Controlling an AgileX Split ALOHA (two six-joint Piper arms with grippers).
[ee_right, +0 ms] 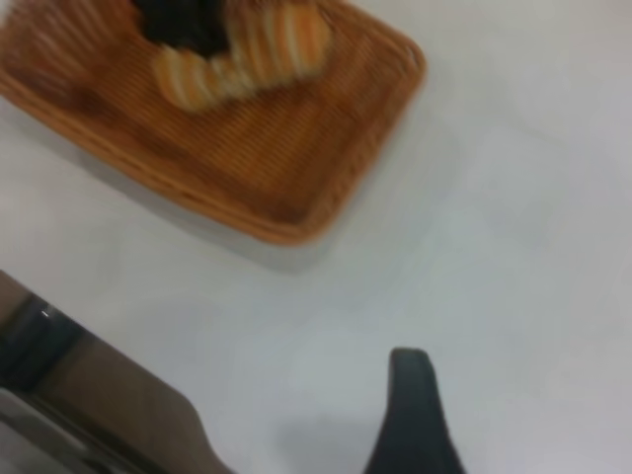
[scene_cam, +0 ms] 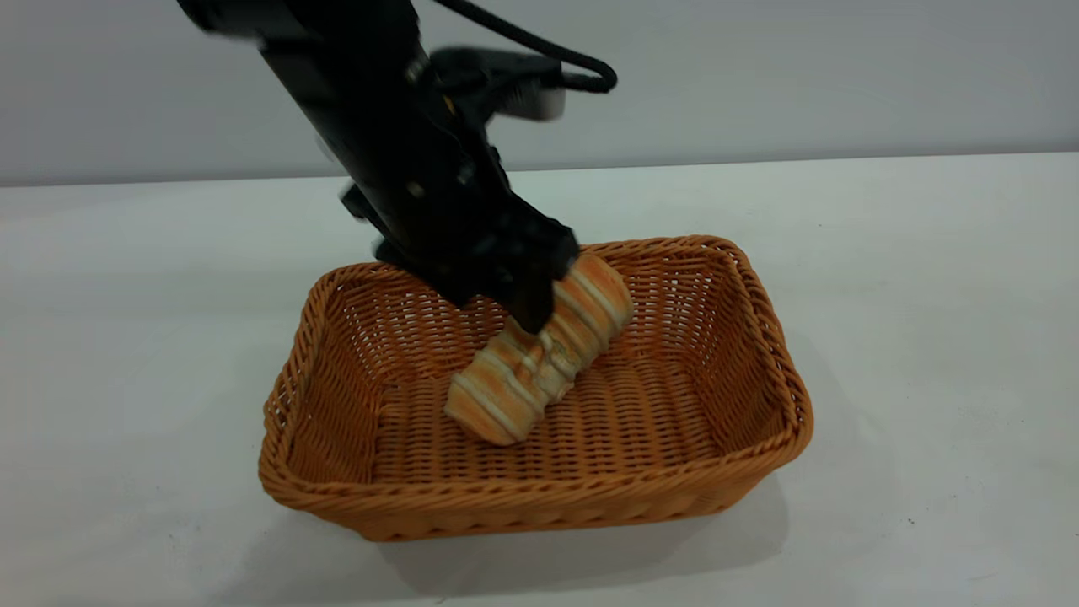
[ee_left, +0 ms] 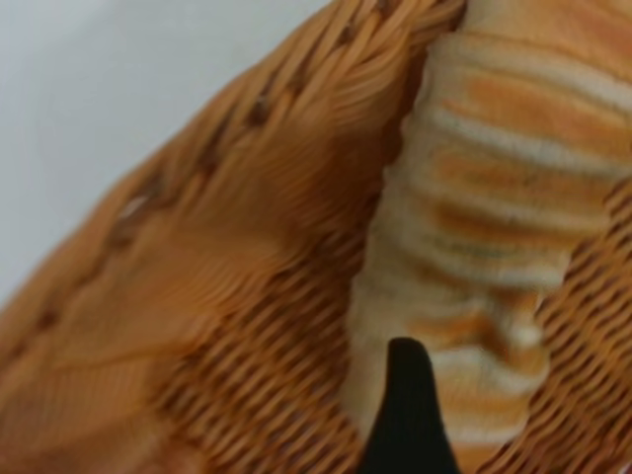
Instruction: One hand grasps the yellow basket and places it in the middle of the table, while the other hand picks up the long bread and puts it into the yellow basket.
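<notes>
One gripper, the left (scene_cam: pixel 527 308), is open at the bread (scene_cam: pixel 539 358) inside the basket (scene_cam: pixel 539 497); the bread's low end touches the floor. Right gripper (ee_right: pixel 413 415): fingers' state unclear.

The exterior camera looks down at a slant across the table (scene_cam: pixel 927 337), fairly close. The left wrist camera sits right against the yellow basket (ee_left: pixel 247 296). The right wrist camera hangs farther off above the tabletop, sharing that basket (ee_right: pixel 296 188).
</notes>
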